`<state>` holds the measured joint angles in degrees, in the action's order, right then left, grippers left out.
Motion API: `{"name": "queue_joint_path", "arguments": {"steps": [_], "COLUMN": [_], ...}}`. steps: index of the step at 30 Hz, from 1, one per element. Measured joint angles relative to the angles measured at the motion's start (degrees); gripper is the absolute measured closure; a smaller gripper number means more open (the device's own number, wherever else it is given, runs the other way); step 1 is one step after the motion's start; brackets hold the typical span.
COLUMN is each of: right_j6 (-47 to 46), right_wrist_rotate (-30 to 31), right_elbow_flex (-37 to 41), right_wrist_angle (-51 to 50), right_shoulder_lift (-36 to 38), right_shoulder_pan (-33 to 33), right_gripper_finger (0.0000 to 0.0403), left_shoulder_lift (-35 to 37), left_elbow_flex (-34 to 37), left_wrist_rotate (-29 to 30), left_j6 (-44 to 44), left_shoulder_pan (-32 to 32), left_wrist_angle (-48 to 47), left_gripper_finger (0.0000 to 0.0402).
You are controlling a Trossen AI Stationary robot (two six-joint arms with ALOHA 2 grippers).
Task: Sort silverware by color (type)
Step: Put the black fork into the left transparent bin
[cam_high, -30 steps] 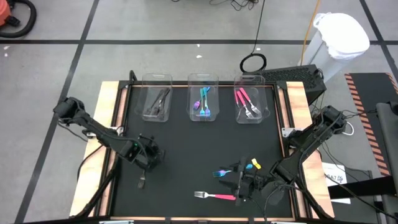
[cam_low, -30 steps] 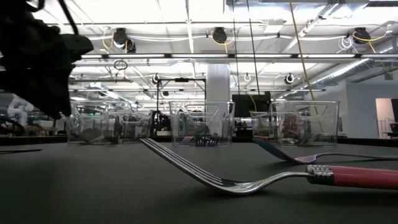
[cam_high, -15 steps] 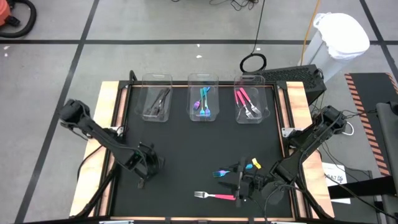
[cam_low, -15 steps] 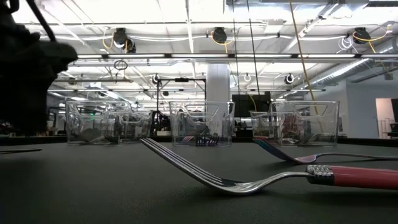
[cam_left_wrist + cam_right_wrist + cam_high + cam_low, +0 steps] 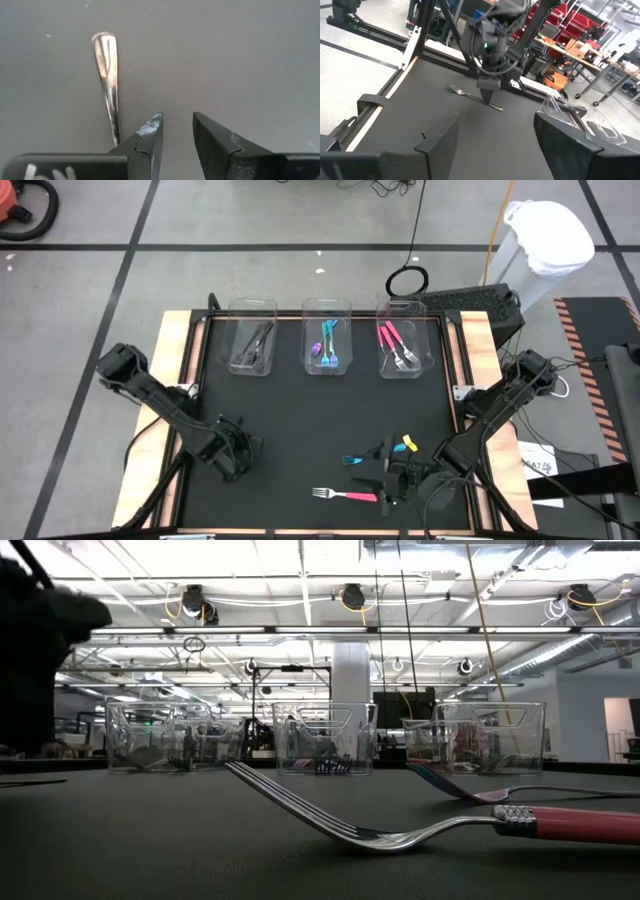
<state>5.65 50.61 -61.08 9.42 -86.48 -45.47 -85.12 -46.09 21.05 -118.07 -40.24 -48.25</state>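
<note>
A dark fork (image 5: 106,70) lies flat on the black mat (image 5: 300,410) at the near left. My left gripper (image 5: 233,465) points down over it, open by a narrow gap (image 5: 177,120) with nothing in it. The fork's handle runs just outside one finger (image 5: 150,137). A pink-handled fork (image 5: 345,495) and a blue fork (image 5: 355,459) lie at the near right. My right gripper (image 5: 385,478) hovers between them, held about level, wide open (image 5: 496,120) and empty. From its wrist view the left gripper (image 5: 487,90) stands over the dark fork (image 5: 462,93).
Three clear bins stand along the far edge: dark forks in the left one (image 5: 252,345), blue and teal ones in the middle one (image 5: 327,345), pink ones in the right one (image 5: 400,345). A small yellow piece (image 5: 408,445) shows by the right gripper. The mat's middle is bare.
My left gripper has moved toward the table's near edge and slightly down, coming over the dark fork and rolling a little at the wrist. The fork has not moved. The right gripper has stayed in place.
</note>
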Motion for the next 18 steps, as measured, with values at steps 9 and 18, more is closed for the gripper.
{"name": "queue_joint_path", "arguments": {"steps": [9, 18], "right_j6": [-2.0, -2.0], "right_wrist_rotate": [0.0, 0.0], "right_elbow_flex": [0.0, 0.0], "right_wrist_angle": [-0.7, -0.7], "right_shoulder_lift": [0.0, 0.0], "right_shoulder_pan": [0.0, 0.0], "right_gripper_finger": [0.0151, 0.0151], "left_shoulder_lift": [-2.2, -8.0], "left_elbow_flex": [-3.3, -3.3], "left_wrist_rotate": [-4.5, -12.8], "left_j6": [-4.6, -2.9], "left_shoulder_pan": [-1.6, -1.6], "left_wrist_angle": [-11.0, -9.0], "left_gripper_finger": [0.0294, 0.0294]}}
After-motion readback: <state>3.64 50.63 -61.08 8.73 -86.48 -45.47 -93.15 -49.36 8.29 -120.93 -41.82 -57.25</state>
